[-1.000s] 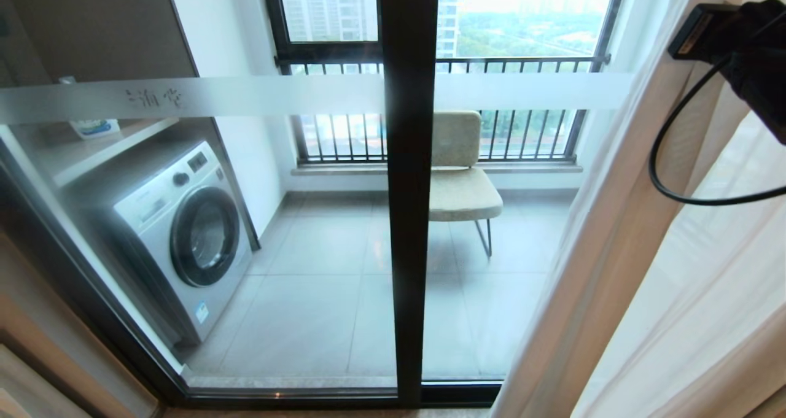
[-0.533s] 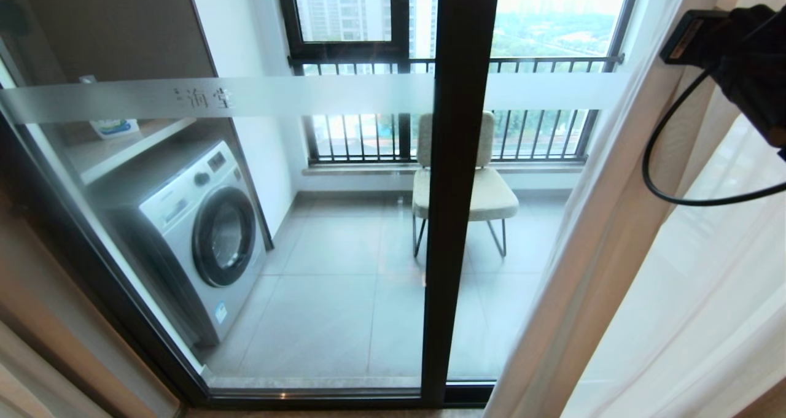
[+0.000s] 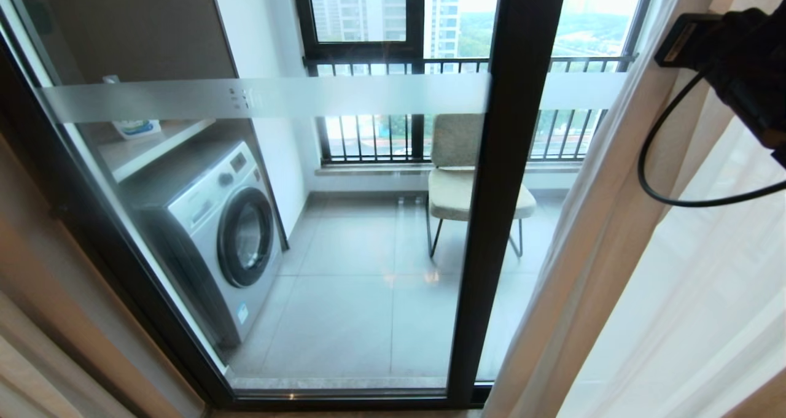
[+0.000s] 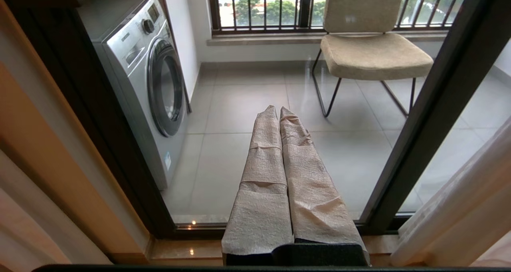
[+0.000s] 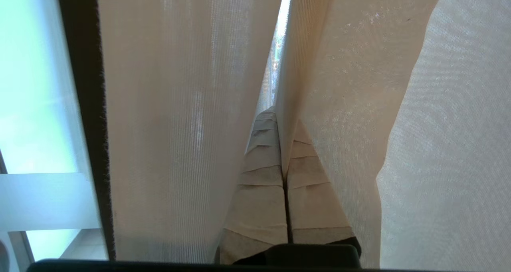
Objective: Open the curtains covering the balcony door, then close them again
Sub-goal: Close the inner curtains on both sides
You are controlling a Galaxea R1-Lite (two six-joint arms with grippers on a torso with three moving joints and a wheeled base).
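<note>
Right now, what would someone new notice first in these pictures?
Probably the balcony door, its black frame cutting down the middle of the head view, with a silver washing machine behind the glass on the left and a beige chair by the railing. On the right, the curtains hang bunched, with the right pincer shut on a fold of them.

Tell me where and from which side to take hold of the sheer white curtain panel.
Grip the sheer white curtain panel at its free leading edge, where the thin cloth hangs in a vertical fold narrow enough to pinch. Come from the room side, level, fingers either side of that fold. The right gripper is shut on it there now.
</note>
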